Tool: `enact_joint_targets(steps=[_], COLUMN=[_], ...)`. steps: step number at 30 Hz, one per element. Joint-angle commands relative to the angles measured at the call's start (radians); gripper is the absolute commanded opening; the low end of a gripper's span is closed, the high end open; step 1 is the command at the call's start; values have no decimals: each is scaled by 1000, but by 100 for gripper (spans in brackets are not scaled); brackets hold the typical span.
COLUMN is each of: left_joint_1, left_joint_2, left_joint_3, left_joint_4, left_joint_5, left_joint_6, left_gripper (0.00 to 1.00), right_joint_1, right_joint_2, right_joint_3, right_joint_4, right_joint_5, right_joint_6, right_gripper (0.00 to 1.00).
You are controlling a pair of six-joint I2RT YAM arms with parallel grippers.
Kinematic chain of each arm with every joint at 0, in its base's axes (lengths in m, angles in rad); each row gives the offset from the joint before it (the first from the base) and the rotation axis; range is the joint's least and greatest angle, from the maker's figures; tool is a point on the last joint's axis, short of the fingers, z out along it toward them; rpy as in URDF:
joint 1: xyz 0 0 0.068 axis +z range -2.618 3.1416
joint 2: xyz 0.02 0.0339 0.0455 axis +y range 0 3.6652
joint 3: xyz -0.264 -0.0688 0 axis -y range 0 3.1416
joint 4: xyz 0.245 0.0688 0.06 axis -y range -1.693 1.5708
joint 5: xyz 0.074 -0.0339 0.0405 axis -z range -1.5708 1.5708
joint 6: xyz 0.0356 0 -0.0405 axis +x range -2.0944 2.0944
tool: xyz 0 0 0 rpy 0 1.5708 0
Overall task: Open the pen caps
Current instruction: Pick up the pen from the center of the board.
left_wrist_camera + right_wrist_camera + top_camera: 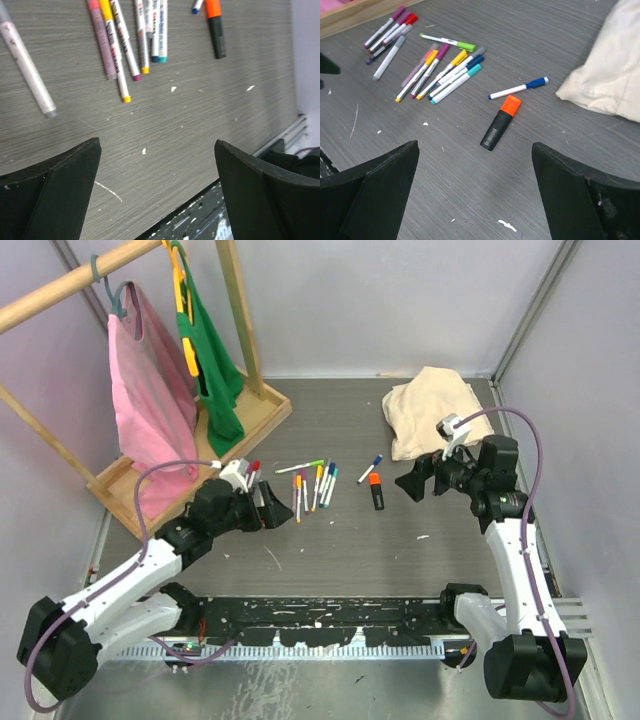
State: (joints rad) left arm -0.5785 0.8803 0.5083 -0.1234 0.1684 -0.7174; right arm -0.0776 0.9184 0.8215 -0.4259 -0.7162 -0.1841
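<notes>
Wide apart and empty, the right gripper (475, 160) and left gripper (157, 150) are held above the table. Pen caps (459, 57), all fitted, are clustered at 11 o'clock in the right wrist view. 1 white barrel (507, 92) should be clamped and its cap pulled straight along the axis.

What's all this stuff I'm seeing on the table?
thin white-barrelled markers: a dozen-odd, table centre
small plastic pen caps: a dozen-odd, mixed colours, on the markers
stubby black highlighter with orange cap: one, beside the markers
crumpled cream cloth: one, far right
wooden clothes rack: one, far left, hanging a pink garment and a green garment
grey wood-grain table: one, beneath everything
left gripper, right gripper: two, black, open, empty, above table
</notes>
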Motion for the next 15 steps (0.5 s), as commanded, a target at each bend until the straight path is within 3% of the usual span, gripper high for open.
enact_joint_targets(steps=[1, 8, 12, 15], left_joint_1=[-64, -138, -136, -136], left_joint_2=[55, 274, 434, 533], left_joint_3=[79, 246, 367, 451], left_joint_4=[-24, -202, -239, -271], left_joint_5=[-160, -435, -458, -496], left_joint_6=[40, 119, 158, 213], left_gripper=[97, 88, 79, 65], right_joint_1=[6, 6, 6, 6], right_joint_2=[-10, 23, 27, 25], right_joint_3=[17, 57, 49, 51], right_joint_4=[20, -50, -43, -42], right_joint_5=[-138, -125, -93, -75], right_joint_6=[-93, -176, -180, -181], right_gripper=[100, 100, 100, 100])
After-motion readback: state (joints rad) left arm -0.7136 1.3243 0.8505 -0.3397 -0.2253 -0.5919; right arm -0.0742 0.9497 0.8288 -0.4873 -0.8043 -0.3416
